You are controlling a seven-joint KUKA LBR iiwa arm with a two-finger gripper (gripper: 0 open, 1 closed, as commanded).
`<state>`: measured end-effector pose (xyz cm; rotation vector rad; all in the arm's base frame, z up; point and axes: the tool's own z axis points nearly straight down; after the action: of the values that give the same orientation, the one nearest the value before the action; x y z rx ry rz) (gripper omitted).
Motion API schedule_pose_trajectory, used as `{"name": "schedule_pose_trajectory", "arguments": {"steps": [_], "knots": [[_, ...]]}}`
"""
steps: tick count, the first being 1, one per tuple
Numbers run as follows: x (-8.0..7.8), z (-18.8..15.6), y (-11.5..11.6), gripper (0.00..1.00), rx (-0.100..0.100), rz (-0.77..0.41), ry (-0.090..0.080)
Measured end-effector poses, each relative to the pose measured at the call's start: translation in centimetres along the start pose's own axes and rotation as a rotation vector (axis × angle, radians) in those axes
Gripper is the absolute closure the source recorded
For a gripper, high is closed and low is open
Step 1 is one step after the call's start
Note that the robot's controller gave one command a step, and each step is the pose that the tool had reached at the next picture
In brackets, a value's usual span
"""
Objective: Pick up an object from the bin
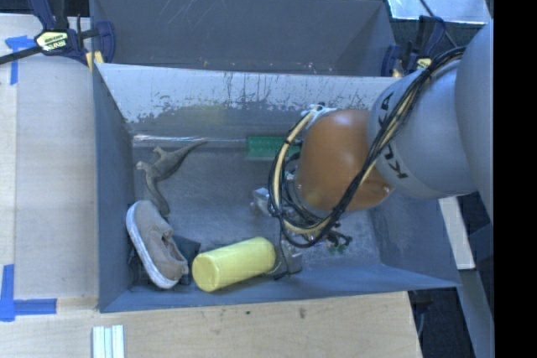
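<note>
From the overhead camera, the gripper (290, 254) sits low in the grey metal bin (113, 180), tucked under the arm's orange cover (336, 159), so honestly I can't tell how open it is or whether it's got anything. The pale yellow plastic-looking cylinder (233, 264) lies just to its left along the near wall. Its long axis runs left-right, with the right end beside the gripper. It looks smooth, rounded and chunky.

Arm (436, 138) slants downward, orange wrist cover (336, 159) lowest.
</note>
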<state>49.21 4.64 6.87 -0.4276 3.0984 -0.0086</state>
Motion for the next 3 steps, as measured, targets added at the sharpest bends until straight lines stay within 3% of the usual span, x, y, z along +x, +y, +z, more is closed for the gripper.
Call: {"name": "schedule_pose_trajectory", "arguments": {"steps": [1, 2, 3], "knots": [[-0.1, -0.1, 1.1, 0.0, -0.007, 0.081, 0.004], [-1.8, -0.2, -7.2, 1.0, -0.004, 0.144, 0.009], [-1.8, -0.2, -7.2, 1.0, -0.004, 0.145, 0.009]]}}
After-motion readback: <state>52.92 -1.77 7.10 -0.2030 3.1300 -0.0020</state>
